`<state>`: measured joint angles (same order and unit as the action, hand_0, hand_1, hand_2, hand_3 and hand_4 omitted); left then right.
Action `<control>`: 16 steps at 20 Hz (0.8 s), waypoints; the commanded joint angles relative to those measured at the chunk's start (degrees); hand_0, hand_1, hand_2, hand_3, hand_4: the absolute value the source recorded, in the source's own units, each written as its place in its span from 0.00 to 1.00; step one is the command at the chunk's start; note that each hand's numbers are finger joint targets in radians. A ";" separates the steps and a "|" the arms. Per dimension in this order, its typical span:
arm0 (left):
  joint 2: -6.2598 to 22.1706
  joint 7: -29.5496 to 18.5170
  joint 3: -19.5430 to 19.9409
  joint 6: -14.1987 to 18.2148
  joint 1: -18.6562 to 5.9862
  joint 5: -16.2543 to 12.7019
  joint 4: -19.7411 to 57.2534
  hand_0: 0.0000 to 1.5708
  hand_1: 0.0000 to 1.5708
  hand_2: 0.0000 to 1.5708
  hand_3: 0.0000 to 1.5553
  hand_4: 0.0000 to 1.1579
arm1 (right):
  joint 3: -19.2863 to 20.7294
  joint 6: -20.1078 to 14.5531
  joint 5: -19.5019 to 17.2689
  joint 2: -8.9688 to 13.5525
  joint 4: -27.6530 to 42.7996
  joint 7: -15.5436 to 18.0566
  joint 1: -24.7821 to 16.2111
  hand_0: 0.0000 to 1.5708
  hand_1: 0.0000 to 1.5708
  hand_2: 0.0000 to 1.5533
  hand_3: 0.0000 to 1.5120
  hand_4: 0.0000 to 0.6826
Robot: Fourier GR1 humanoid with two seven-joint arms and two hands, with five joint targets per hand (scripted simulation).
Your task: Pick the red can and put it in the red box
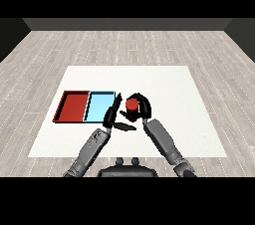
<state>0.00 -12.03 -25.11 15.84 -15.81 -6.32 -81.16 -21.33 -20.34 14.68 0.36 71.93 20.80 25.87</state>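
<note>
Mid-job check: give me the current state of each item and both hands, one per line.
red can: upright, off the trays, right of the light blue one, held.
right hand: curled round the red can.
left hand: open, fingers straight, holding nothing.
red tray: holds nothing.
light blue tray: holds nothing.

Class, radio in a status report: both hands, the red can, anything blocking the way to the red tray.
Right hand curled round red cylindrical can. Left hand open, fingers straight. Can right of both trays; light blue tray lies before red tray.
</note>
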 commanded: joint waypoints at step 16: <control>0.01 0.45 -3.74 3.32 -8.74 -1.77 9.52 0.00 0.00 0.00 0.00 0.00 | -11.93 -5.33 3.04 -0.35 7.12 -1.03 -2.38 0.92 0.92 0.92 0.91 0.87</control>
<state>0.47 -10.29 -27.74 18.72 -23.01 -7.92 -74.74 -28.95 -24.08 16.18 0.16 77.18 19.73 25.10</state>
